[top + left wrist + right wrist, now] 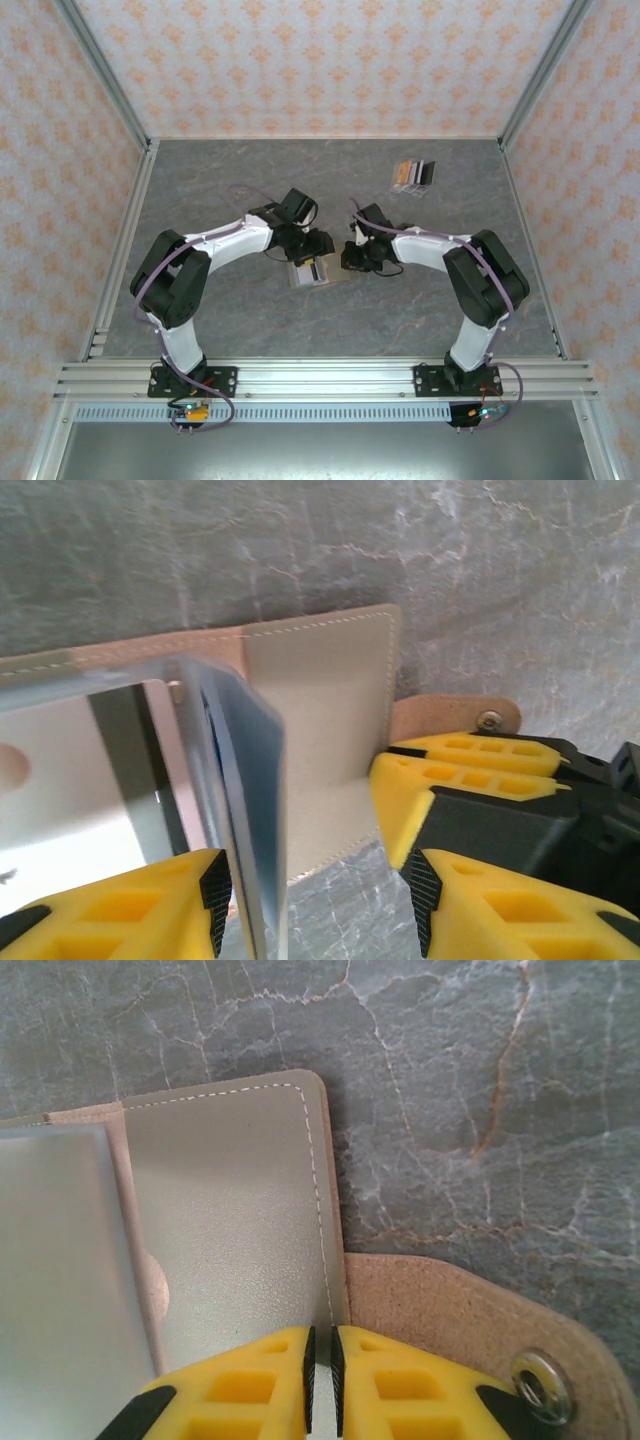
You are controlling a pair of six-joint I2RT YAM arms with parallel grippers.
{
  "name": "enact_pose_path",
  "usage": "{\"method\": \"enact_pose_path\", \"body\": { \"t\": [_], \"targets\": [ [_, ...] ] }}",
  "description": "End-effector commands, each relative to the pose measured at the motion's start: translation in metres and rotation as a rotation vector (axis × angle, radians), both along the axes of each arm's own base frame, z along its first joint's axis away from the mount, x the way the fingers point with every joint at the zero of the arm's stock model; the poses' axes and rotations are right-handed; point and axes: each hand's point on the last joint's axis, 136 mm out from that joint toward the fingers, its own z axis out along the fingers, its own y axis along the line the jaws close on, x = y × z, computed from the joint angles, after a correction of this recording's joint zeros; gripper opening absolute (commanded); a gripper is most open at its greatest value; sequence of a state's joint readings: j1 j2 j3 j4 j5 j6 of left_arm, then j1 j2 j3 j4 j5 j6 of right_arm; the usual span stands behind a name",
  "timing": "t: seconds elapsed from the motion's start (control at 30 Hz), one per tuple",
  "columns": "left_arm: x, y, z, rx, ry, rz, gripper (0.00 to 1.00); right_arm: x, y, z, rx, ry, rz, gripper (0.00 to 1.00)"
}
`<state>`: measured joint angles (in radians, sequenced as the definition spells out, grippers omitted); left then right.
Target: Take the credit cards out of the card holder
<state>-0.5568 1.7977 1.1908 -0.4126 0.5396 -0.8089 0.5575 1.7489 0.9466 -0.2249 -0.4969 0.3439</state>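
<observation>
The tan card holder lies open on the grey table between both arms. Its grey inner panel and tan snap tab fill the right wrist view. My right gripper is shut on the panel's stitched right edge, next to the tab. My left gripper is open and straddles a thin blue-grey sheet standing up from the card holder. Whether that sheet is a card or an inner panel is unclear. It rests near the left pad, well apart from the right pad.
A small pile of orange, white and black credit cards lies at the back right of the table. The right gripper's yellow fingers sit close beside the left gripper. Patterned walls and metal rails border the table.
</observation>
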Motion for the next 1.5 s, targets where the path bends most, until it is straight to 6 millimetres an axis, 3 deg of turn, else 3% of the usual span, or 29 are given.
{"method": "enact_pose_path", "body": {
  "t": [0.0, 0.13, 0.33, 0.6, 0.83, 1.1, 1.37, 1.47],
  "targets": [
    [0.007, -0.013, 0.02, -0.054, -0.052, -0.033, 0.53, 0.003, -0.009, 0.013, -0.001, -0.08, -0.031, 0.17],
    [0.01, -0.023, 0.026, -0.095, -0.06, -0.034, 0.53, 0.008, -0.018, 0.029, 0.014, -0.161, -0.073, 0.17],
    [0.02, -0.01, 0.037, -0.054, -0.107, -0.014, 0.53, 0.007, -0.014, 0.05, 0.088, -0.232, -0.071, 0.17],
    [0.023, -0.022, 0.028, -0.136, -0.091, 0.004, 0.5, 0.006, -0.013, 0.062, 0.13, -0.278, -0.067, 0.18],
    [0.023, -0.019, 0.032, -0.124, -0.114, -0.015, 0.43, 0.006, -0.01, 0.072, 0.161, -0.31, -0.054, 0.18],
    [0.023, 0.013, -0.002, -0.037, -0.067, 0.091, 0.31, 0.004, 0.006, 0.056, 0.177, -0.22, -0.007, 0.14],
    [0.019, 0.012, -0.023, -0.047, -0.02, 0.095, 0.28, 0.004, 0.014, 0.032, 0.126, -0.136, 0.004, 0.13],
    [0.018, 0.01, -0.028, -0.054, -0.008, 0.089, 0.29, 0.006, 0.009, 0.022, 0.077, -0.116, -0.013, 0.2]
  ]
}}
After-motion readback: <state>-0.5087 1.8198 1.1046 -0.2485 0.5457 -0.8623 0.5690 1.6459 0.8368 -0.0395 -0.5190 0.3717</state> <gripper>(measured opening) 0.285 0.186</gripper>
